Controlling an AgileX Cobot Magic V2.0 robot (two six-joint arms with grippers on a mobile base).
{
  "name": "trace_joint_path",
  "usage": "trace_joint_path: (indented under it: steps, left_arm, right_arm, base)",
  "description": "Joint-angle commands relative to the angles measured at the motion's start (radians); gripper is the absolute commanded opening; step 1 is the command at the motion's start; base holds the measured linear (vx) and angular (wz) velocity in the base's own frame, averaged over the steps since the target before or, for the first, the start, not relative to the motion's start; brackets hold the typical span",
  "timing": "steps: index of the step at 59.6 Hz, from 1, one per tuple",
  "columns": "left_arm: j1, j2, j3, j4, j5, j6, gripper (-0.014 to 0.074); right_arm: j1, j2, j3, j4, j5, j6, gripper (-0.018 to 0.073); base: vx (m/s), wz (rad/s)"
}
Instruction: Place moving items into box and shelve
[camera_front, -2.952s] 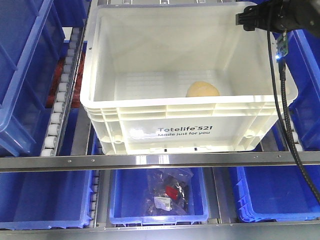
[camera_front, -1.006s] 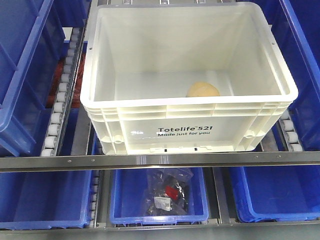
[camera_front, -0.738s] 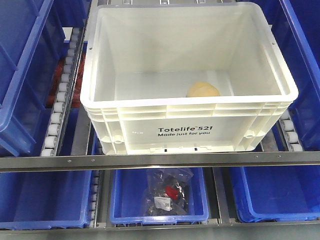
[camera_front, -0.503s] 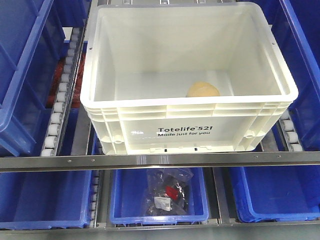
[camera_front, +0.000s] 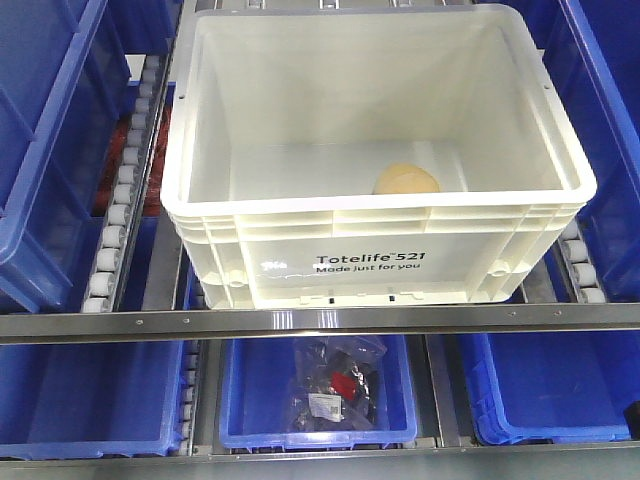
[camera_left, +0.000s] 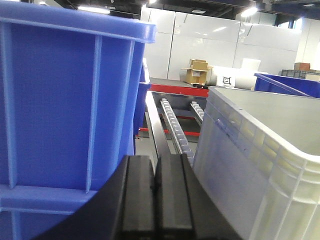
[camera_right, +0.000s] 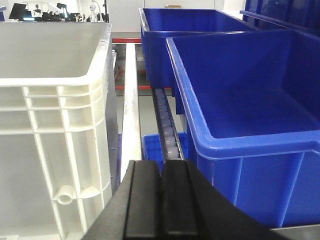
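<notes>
The bun (camera_front: 406, 179) already lies on the floor of the white box (camera_front: 380, 215), a little right of its middle, so the loading half of the job looks done. The box sits on the roller rack (camera_front: 112, 225) with its printed front wall close behind the front metal rail (camera_front: 300, 322), so whether it is fully shelved or needs a last push inward is hard to judge; if anything is left, it is that.

Neither arm touches the box. The left gripper (camera_left: 154, 192) has its jaws pressed together on nothing, in the gap between a blue bin (camera_left: 65, 100) on its left and the box wall on its right. The right gripper (camera_right: 160, 200) is likewise closed and empty, low between the box's right side and another blue bin (camera_right: 240, 120).

The rack is a sloped lane of white rollers between metal rails, packed with blue bins on both sides and on the tier below, where the middle bin (camera_front: 315, 395) holds a clutter of bagged small parts. Beyond the rack the left wrist view shows a bright warehouse with pale wall panels and stacked cardboard boxes (camera_left: 196, 71)
</notes>
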Motion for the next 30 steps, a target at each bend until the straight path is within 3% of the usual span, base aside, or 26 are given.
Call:
trace_joint_path:
  steps: [1,30]
  left_arm:
    - [0.005,-0.008,0.021,-0.002,-0.084,0.0,-0.0006]
    - [0.005,-0.008,0.021,-0.002,-0.084,0.0,-0.0006]
  right_arm:
    - [-0.004,-0.019,0.007,0.001,-0.085,-0.002,-0.0003]
    - [-0.004,-0.019,0.007,0.001,-0.085,-0.002,-0.0003]
  base:
    - [0.0,0.0]
    - [0.0,0.0]
